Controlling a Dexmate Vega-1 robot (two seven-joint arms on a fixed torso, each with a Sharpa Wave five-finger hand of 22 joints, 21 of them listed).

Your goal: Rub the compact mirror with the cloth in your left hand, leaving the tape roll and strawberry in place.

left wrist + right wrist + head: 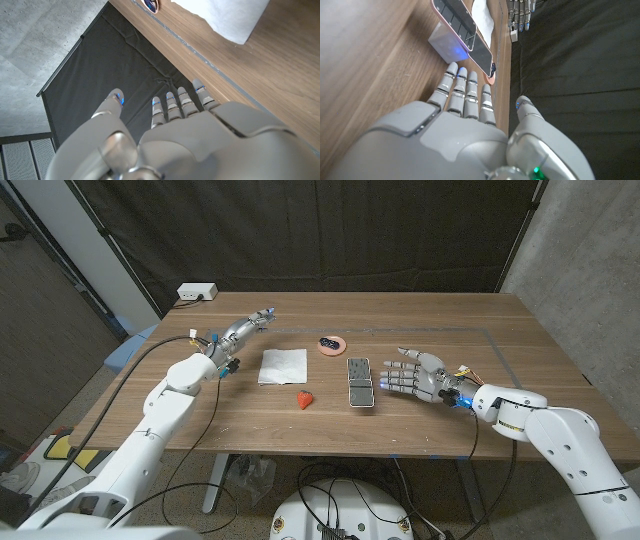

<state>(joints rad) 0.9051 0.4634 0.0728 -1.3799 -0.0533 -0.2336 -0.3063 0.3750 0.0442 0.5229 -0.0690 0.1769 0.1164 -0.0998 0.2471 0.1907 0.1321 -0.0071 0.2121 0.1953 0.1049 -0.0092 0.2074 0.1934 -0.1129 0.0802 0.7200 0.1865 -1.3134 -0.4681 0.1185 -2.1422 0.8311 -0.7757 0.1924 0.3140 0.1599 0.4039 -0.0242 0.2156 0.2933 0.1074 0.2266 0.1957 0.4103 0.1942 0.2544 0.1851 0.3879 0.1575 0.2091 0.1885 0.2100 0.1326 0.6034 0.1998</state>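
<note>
The compact mirror (360, 382), a pink-edged rectangle lying open, sits at the table's middle; it is also in the right wrist view (462, 27). A white cloth (283, 366) lies flat on the table to its left, with nothing holding it, and its corner shows in the left wrist view (225, 17). A red strawberry (304, 399) lies in front of the cloth. The pink tape roll (332, 344) sits behind the mirror. My left hand (245, 327) hovers left of the cloth, fingers straight and empty (200, 135). My right hand (412, 375) stands just right of the mirror, fingers spread, empty (465, 120).
A white power box (197, 292) sits at the table's far left corner. A black curtain hangs behind the table. A taped line runs across the far and right parts of the wooden table (500, 330). Cables trail along my left arm.
</note>
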